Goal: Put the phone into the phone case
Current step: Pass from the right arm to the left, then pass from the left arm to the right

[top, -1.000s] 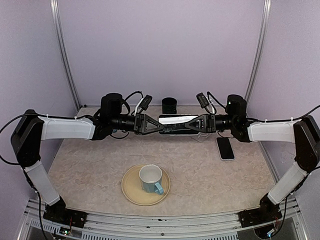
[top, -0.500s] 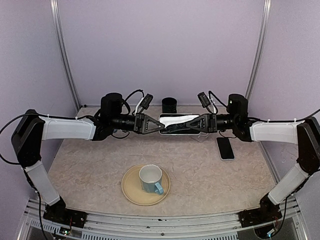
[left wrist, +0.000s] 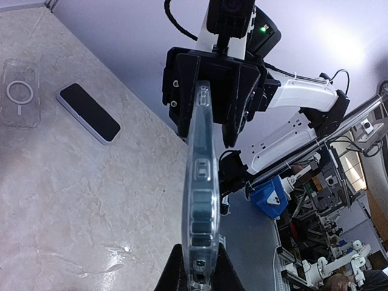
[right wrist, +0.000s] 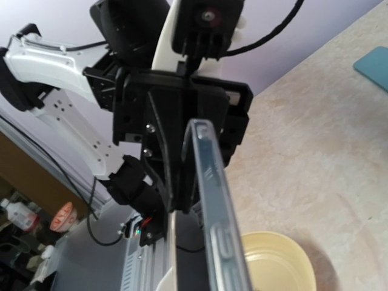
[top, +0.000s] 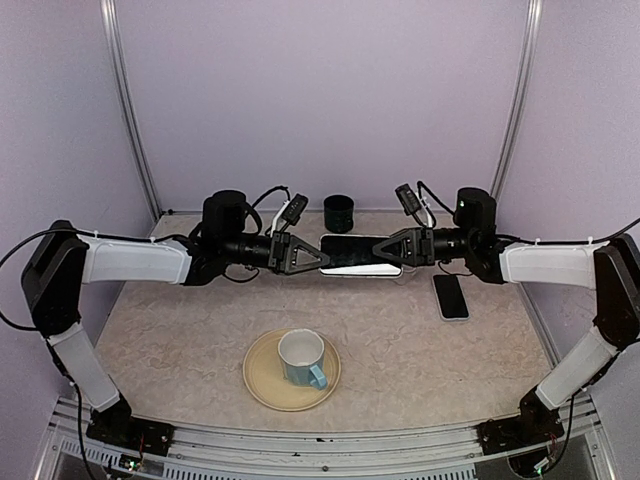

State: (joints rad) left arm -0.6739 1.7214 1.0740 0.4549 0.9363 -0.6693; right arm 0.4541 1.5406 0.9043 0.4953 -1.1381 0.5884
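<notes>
Clear phone case (right wrist: 213, 182) edge-on up centre of view. Left gripper (right wrist: 185, 130) clamps far end. Yellow plate (right wrist: 276, 267) below, on marbled tabletop (right wrist: 309, 121).

I saw a light blue mug (top: 301, 354) on a tan plate (top: 262, 386) near the table's (top: 180, 330) front; a black cup (top: 338, 213) stood at the back.

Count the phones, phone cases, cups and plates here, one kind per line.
Phones: 2, held phone, loose phone
Cases: 2, held clear case, loose clear case
Cups: 2, black cup, mug
Plates: 1, plate
Total: 7
</notes>
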